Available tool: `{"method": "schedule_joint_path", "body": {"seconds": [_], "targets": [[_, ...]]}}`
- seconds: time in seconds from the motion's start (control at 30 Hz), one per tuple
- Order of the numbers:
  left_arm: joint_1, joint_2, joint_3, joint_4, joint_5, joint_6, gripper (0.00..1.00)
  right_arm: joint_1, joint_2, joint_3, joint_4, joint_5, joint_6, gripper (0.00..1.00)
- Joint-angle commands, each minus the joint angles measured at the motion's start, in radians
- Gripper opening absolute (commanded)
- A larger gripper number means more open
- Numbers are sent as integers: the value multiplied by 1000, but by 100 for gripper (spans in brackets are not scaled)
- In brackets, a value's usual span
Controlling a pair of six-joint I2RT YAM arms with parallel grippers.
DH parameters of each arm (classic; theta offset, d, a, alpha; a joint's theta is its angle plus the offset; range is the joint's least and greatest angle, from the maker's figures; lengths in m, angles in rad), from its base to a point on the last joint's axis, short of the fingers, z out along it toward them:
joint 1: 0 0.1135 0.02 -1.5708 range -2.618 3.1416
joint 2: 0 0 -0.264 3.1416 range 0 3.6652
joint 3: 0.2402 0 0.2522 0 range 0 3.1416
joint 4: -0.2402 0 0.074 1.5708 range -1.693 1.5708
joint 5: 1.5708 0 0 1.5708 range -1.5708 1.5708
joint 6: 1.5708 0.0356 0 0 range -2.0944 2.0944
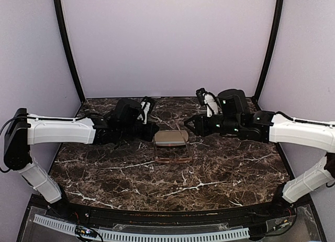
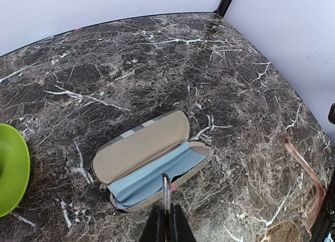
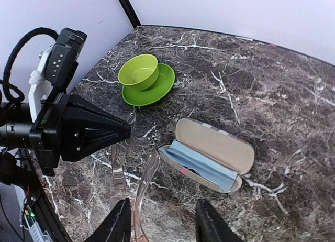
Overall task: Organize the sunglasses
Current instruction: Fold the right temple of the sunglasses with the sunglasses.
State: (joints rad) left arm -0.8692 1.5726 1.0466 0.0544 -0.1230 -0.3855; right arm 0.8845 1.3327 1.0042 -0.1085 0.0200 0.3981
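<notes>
The sunglasses [image 1: 172, 159], clear pinkish frames with brown lenses, hang just over the marble between the two arms, temples unfolded. My left gripper [image 2: 167, 213] is shut on the tip of one temple [image 2: 166, 192]. The other temple [image 3: 144, 189] runs up just ahead of the fingertips of my right gripper [image 3: 165, 223]. Those jaws stand apart, and the temple lies close to the left finger [image 3: 118, 223], unclamped. The glasses case [image 3: 209, 153] lies open on the table just beyond, beige inside, with a blue cloth [image 3: 199, 163] in its lower half. In the top view the case [image 1: 171, 138] sits between the two grippers.
A green bowl [image 3: 138, 72] stands on a green plate [image 3: 159, 90] at the back left of the marble table [image 1: 220, 174]. The left arm hides them in the top view. Purple walls close in the back and sides.
</notes>
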Motion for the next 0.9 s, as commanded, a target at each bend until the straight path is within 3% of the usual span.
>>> {"method": "schedule_joint_path", "body": {"seconds": [0.0, 0.2, 0.87], "targets": [[-8, -38, 21, 1, -19, 9, 0, 7, 33, -1, 9, -34, -2, 40], [-8, -43, 18, 2, -36, 11, 0, 20, 73, -1, 18, -60, -2, 30], [-9, -47, 19, 8, -40, 5, 0, 68, 163, 6, 53, -85, 14, 21]]}}
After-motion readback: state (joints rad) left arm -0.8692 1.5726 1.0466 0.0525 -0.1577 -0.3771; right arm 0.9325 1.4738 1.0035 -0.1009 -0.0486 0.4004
